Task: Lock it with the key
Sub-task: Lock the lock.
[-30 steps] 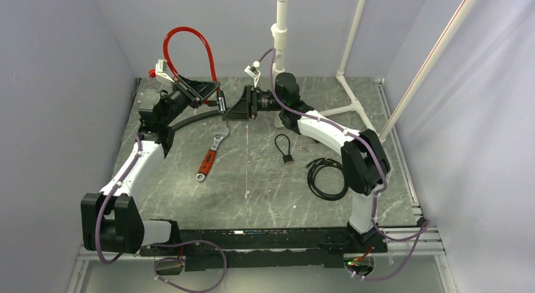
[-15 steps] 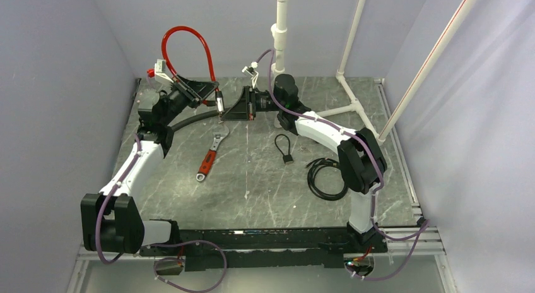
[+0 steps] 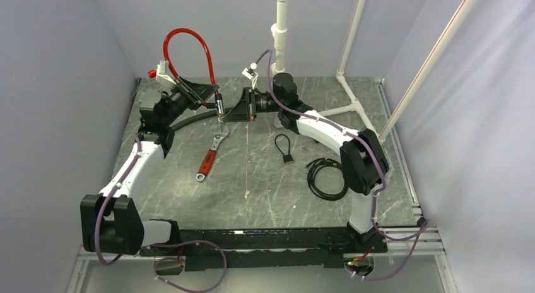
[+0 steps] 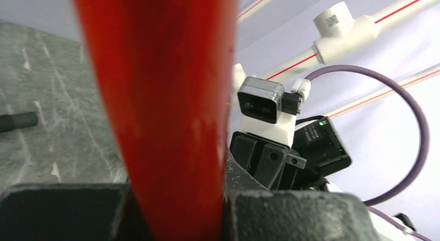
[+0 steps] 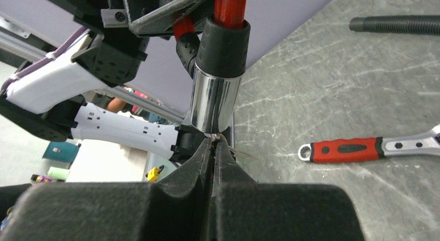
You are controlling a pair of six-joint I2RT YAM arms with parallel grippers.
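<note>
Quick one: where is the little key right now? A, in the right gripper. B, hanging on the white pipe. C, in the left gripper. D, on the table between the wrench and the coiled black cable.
A: the key is in the right gripper, at the lower end of the chrome cylinder.

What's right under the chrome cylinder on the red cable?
The right gripper, shut on the key, with its tips right at the lower end of the chrome cylinder and a thin metal sliver showing there. The cylinder's underside and any keyhole are hidden.
</note>
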